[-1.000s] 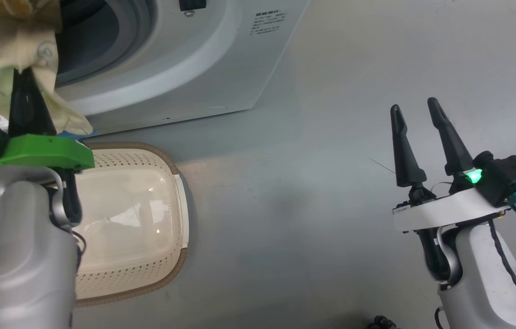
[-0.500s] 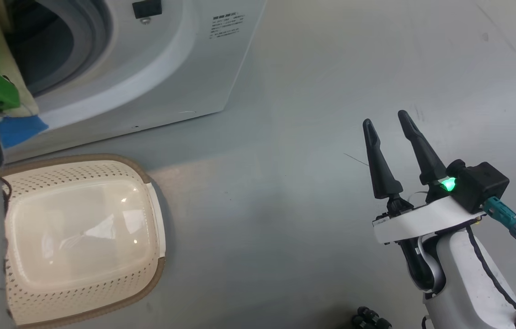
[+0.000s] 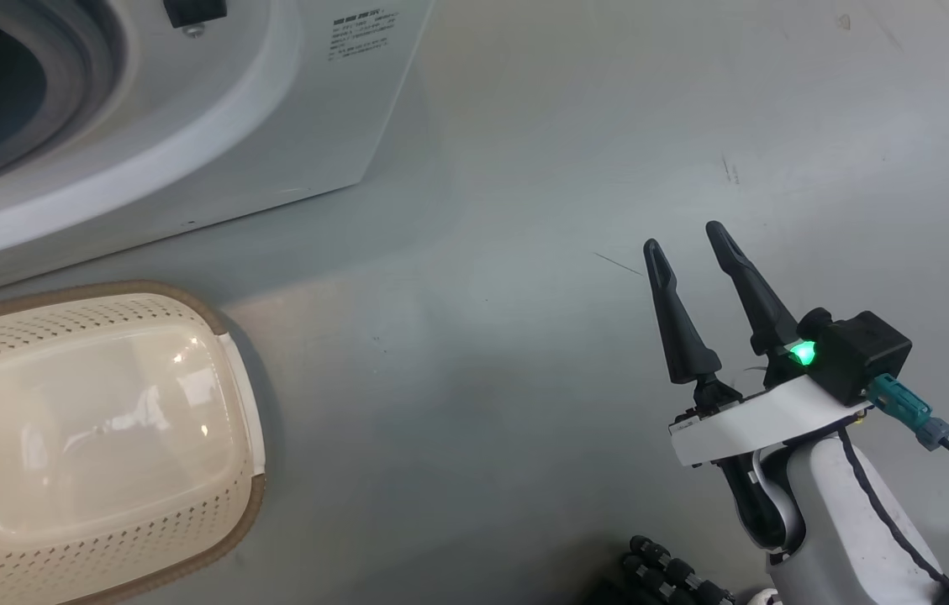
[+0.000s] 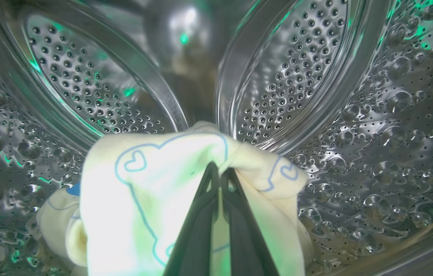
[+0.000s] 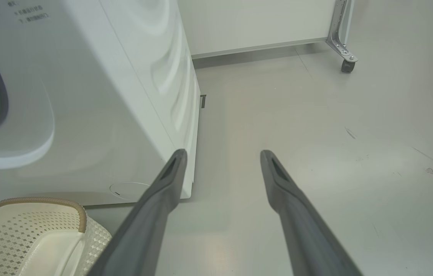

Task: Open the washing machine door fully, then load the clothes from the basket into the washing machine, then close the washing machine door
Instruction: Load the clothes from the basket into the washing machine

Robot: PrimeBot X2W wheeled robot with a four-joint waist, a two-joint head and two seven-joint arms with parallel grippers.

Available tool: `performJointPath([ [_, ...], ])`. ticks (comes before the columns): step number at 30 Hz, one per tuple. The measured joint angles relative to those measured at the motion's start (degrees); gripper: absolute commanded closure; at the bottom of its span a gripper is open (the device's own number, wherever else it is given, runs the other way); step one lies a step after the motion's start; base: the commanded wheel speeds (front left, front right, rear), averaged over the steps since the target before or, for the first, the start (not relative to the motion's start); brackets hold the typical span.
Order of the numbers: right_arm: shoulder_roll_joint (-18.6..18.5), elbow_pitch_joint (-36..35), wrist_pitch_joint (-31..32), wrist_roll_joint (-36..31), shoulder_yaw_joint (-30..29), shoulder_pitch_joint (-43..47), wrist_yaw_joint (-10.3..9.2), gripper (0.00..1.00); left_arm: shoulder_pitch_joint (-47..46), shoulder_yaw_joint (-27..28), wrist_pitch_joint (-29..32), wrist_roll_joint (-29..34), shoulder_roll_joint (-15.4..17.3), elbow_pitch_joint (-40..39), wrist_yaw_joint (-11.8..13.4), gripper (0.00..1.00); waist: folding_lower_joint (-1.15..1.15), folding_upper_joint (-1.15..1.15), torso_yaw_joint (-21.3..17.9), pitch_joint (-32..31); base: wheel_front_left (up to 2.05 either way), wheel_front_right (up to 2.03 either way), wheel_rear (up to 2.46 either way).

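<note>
Gone from the head view since a second ago, the left gripper (image 4: 220,170) now sits deep inside the steel drum (image 4: 285,76), fingers pinched tight on the cream garment (image 4: 143,191) with blue heart outlines. Down on the grey floor (image 3: 524,252), the basket (image 3: 104,315) sits just below the washing machine (image 3: 255,109), its porthole (image 3: 79,76) gaping. Far right, the right gripper (image 3: 682,235) hangs over the floor, fingers spread wide, holding nothing, well apart from the machine.

Even, soft light is falling on the floor (image 3: 524,277); a faint shadow is lying right of the basket (image 3: 62,323), glare is sitting on its bottom. Green glints are bouncing around the drum (image 4: 373,115), the garment (image 4: 132,207) is blowing out white. Wrist-view edges are warping.
</note>
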Motion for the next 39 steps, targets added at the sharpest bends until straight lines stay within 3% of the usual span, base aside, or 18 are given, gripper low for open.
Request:
performJointPath([
  [17, 0.0, -0.4, 0.0, 0.0, 1.7, -0.3, 0.00, 0.00, -12.1, 1.1, -6.1, 0.4, 2.0, 1.3, -0.4, 1.00, 0.00, 0.00, -1.1, 5.0, 0.00, 0.00, 0.00],
  [23, 0.1, -1.0, 0.0, 0.0, 1.9, -1.3, 0.00, 0.00, -16.3, 3.6, -7.3, 0.4, 2.7, -1.1, 2.1, 1.00, 0.00, 0.00, -1.3, 6.8, 0.00, 0.00, 0.00],
  [27, 0.1, -1.0, 0.0, 0.0, 1.9, -1.6, 0.00, 0.00, -16.7, 4.3, -7.3, 0.5, 3.0, -1.5, 3.7, 1.00, 0.00, 0.00, -1.4, 7.9, 0.00, 0.00, 0.00],
  [36, 0.1, -0.4, 0.0, 0.0, 2.3, -2.3, 0.00, 0.00, -14.7, 1.6, -7.3, 2.3, 3.0, 4.7, 3.0, 1.00, 0.00, 0.00, -1.7, 7.8, 0.00, 0.00, 0.00],
  [39, 0.1, -0.2, 0.0, 0.0, 2.1, -2.3, 0.00, 0.00, -14.3, 0.8, -7.3, 2.6, 2.8, 6.6, 2.5, 0.82, 0.00, 0.00, -1.7, 7.5, 0.00, 0.00, 0.00],
])
